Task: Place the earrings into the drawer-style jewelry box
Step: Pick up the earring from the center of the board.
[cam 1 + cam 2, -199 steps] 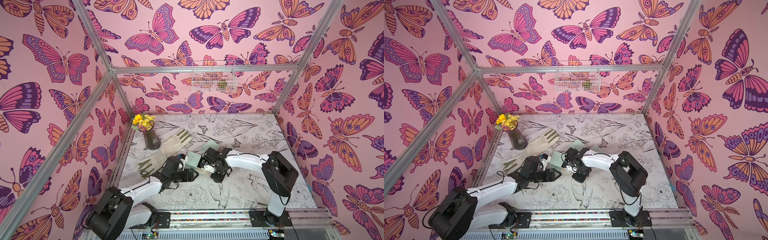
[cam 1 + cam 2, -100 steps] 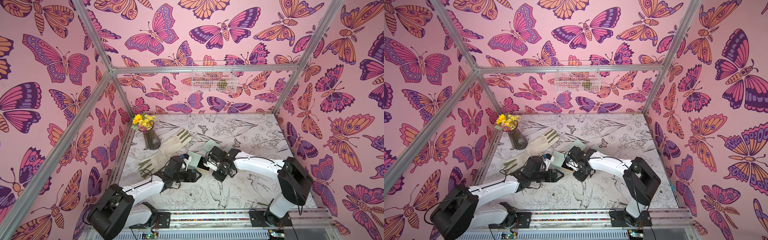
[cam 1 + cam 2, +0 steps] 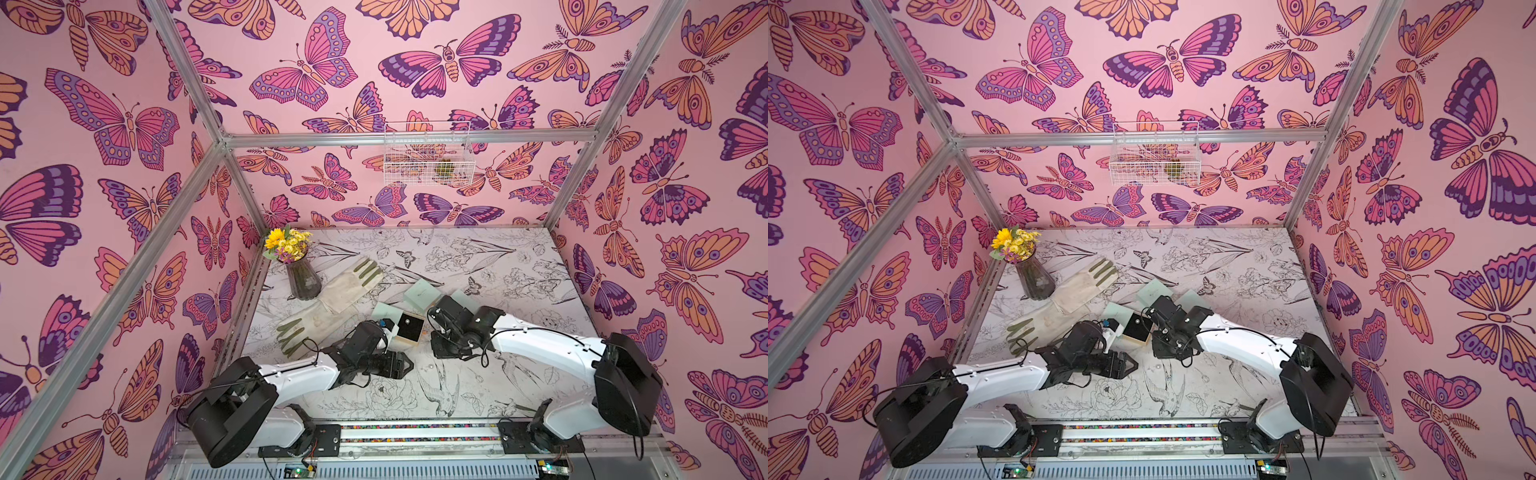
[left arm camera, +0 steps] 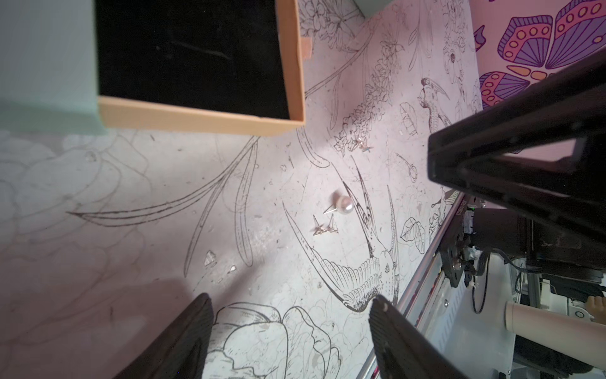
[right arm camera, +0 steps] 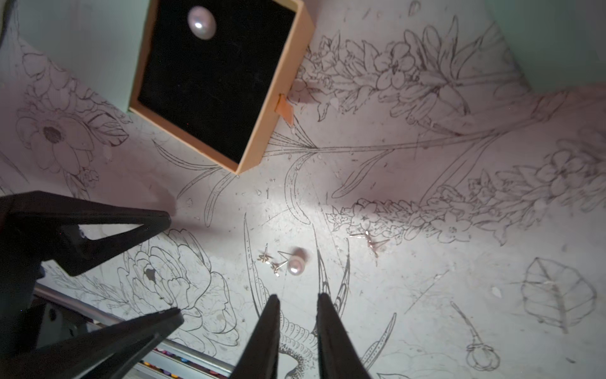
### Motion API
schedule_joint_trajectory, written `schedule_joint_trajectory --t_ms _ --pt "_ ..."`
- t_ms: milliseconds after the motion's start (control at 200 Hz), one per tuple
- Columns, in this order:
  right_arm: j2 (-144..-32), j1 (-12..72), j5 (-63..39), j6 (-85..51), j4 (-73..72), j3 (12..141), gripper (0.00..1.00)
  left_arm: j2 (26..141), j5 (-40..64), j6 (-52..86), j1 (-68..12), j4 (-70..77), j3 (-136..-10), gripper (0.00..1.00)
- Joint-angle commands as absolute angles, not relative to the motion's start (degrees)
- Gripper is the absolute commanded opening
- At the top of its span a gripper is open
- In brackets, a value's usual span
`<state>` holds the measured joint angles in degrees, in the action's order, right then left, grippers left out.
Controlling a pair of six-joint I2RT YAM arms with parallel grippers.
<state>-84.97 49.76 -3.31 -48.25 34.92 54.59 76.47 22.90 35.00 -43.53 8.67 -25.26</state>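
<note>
The jewelry box [image 3: 384, 312] is a mint sleeve whose tan, black-lined drawer [image 3: 410, 328] [image 5: 216, 82] is pulled out. One pearl earring [image 5: 201, 23] lies in the drawer. On the table in front of it lie a second pearl earring [image 5: 296, 264] [image 4: 342, 203], small gold studs [image 5: 270, 261] [image 4: 324, 226] beside it, and another stud [image 5: 370, 242] apart. My right gripper [image 5: 298, 298] hovers just short of the loose pearl, jaws narrowly apart and empty. My left gripper [image 4: 292, 303] [image 3: 399, 365] stands wide open and empty, left of the earrings.
A vase of yellow flowers [image 3: 301, 282] and two work gloves [image 3: 349, 286] lie at the back left. Two more mint boxes [image 3: 422, 293] sit behind the right arm. A wire basket [image 3: 428, 153] hangs on the back wall. The metal rail [image 3: 415, 432] runs along the front.
My right gripper has risen a little, and its jaws have narrowed. The drawer now shows uncovered. The left arm has moved a little toward the front and right.
</note>
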Motion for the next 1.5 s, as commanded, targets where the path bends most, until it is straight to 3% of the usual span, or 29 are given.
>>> schedule_joint_trajectory --t_ms 0,421,926,1497 --pt "-86.6 50.5 -6.2 -57.8 31.0 53.2 0.21 77.5 23.3 35.1 -43.6 11.4 -26.0 0.77" --pt "-91.5 52.7 -7.9 -59.4 30.2 53.0 0.21 77.8 26.9 34.7 -39.2 13.8 -25.0 0.77" --pt "-94.4 52.7 -7.6 -59.7 30.2 52.4 0.32 78.3 28.2 34.3 -37.6 14.2 -25.0 0.77" --pt "-97.5 52.1 -7.4 -58.7 28.8 54.0 0.33 77.6 28.5 34.2 -37.1 14.0 -25.1 0.77"
